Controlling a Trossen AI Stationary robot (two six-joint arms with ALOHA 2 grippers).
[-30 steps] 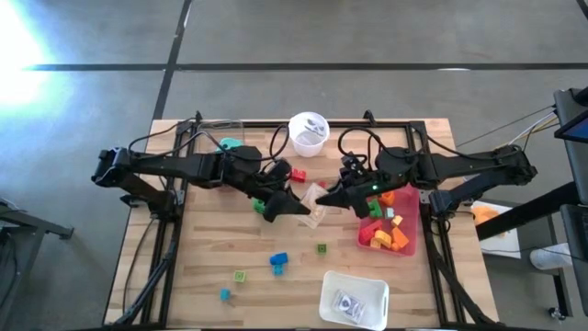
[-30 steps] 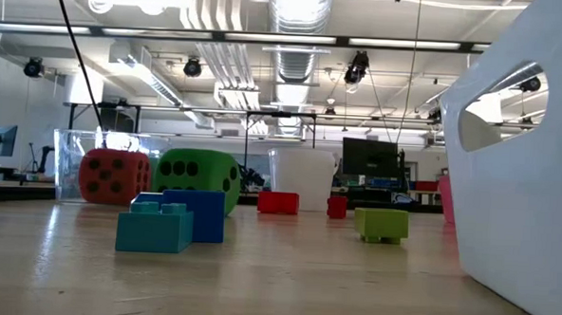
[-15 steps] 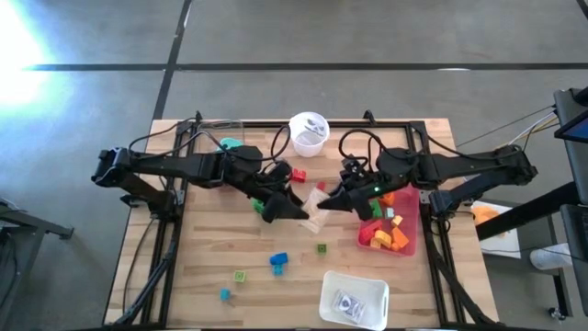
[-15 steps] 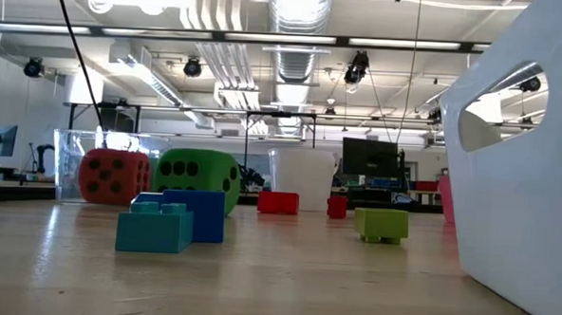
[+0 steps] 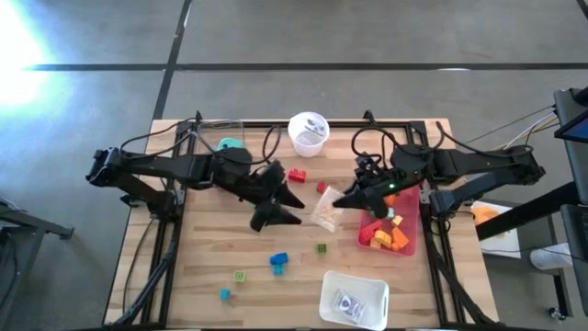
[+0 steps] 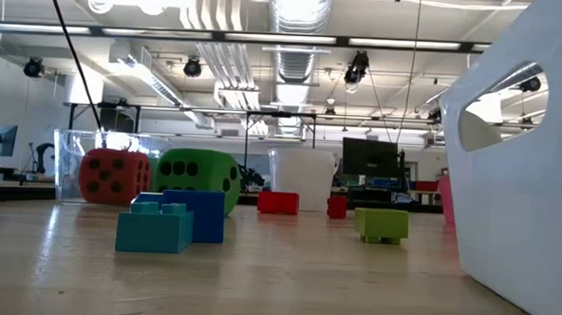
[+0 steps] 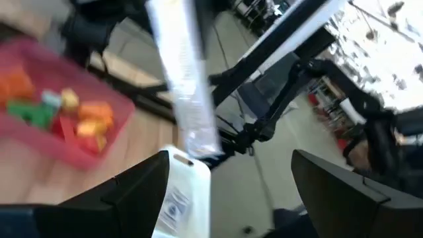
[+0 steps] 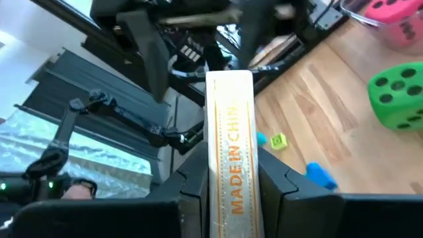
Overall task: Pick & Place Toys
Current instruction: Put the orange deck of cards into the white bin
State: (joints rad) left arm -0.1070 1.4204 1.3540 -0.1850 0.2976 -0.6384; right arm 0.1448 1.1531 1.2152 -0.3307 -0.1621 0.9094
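A clear plastic bag (image 5: 323, 211) with a printed strip (image 8: 231, 132) is held over the table's middle by my right gripper (image 5: 343, 199), which is shut on it. To its left, my left gripper (image 5: 291, 211) stands open, and the bag (image 7: 182, 73) shows ahead of its spread fingers. Loose toys rest on the wood: a red brick (image 5: 297, 175), a blue brick (image 5: 277, 261) and two small green bricks (image 5: 321, 247) (image 5: 240, 275). A green die (image 6: 199, 180) and a red die (image 6: 114, 176) sit farther back. My right gripper pinches the bag's printed strip (image 8: 232, 173) between its two fingers, which lie along the strip's two long edges. The fingers come nearly level from the table's right side. The bag reaches out from them toward the left arm, lifted above the table.
A pink tray (image 5: 410, 250) holding several bricks lies at the right, under my right arm. A white cup (image 5: 308, 131) stands at the far edge and a white tray (image 5: 354, 297) at the near edge. A clear box (image 6: 72, 163) holds the red die.
My left gripper has opened and let go of the bag. My right gripper has moved toward the right edge, carrying the bag with it. The bag now hangs from the right gripper alone.
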